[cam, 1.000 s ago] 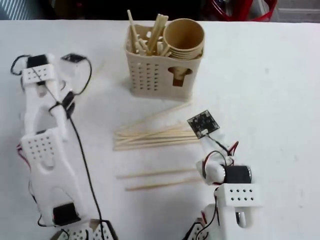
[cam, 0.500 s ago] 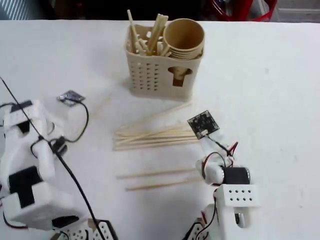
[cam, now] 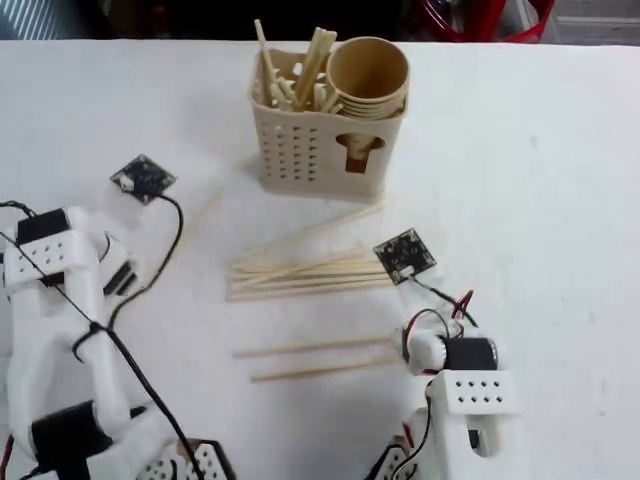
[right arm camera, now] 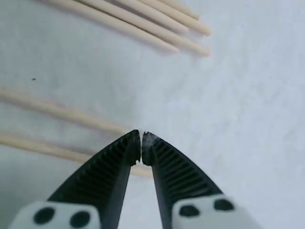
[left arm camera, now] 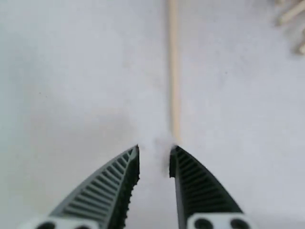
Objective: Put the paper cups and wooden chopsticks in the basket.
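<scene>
Cups (cam: 367,75): stacked in basket (cam: 300,150), 12 o'clock on tabletop (cam: 540,180), upright chopsticks (cam: 318,55) at their 9 o'clock. Loose bundle (cam: 310,275) flat at centre; pair (cam: 315,358) at 6 o'clock of it, apart. Left pincer (left arm camera: 154,162): slightly spread, low over tabletop, single stick (left arm camera: 172,71) ending just beside one tip. Right pincer (right arm camera: 141,143): pressed together, tips over pair.

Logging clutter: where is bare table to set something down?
Bare: the table right of the basket; also the far-left corner beside it. Crowded: loose chopsticks in the middle, left arm and right arm at the near edge.
</scene>
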`<state>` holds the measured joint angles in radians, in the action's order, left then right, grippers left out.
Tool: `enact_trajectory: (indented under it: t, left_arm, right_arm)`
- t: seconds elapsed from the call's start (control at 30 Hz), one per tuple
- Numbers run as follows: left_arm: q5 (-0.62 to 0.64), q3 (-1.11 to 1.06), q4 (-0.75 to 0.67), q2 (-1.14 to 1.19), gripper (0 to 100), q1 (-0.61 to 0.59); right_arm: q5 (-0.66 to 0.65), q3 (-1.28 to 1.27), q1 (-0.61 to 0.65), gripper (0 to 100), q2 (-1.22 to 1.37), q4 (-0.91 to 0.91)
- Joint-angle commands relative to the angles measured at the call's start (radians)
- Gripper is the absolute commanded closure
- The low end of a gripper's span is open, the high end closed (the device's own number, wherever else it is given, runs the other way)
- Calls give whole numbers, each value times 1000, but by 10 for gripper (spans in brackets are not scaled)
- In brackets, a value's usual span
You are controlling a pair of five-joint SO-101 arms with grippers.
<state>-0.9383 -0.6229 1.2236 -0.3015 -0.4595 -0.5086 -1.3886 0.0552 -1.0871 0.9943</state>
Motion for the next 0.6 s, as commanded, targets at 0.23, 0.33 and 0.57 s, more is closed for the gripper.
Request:
enact_trajectory:
  t: [0.23, 0.33, 0.57]
  left_arm:
    - [221, 233, -77, 163, 863, 208]
    - [219, 342, -92, 312, 864, 236]
    - [216, 578, -54, 661, 865, 265]
  right_arm:
    - [-9, 3, -7, 978, -16, -28]
    - [-9, 3, -7, 978, -16, -33]
    - [-8, 2, -7, 978, -16, -35]
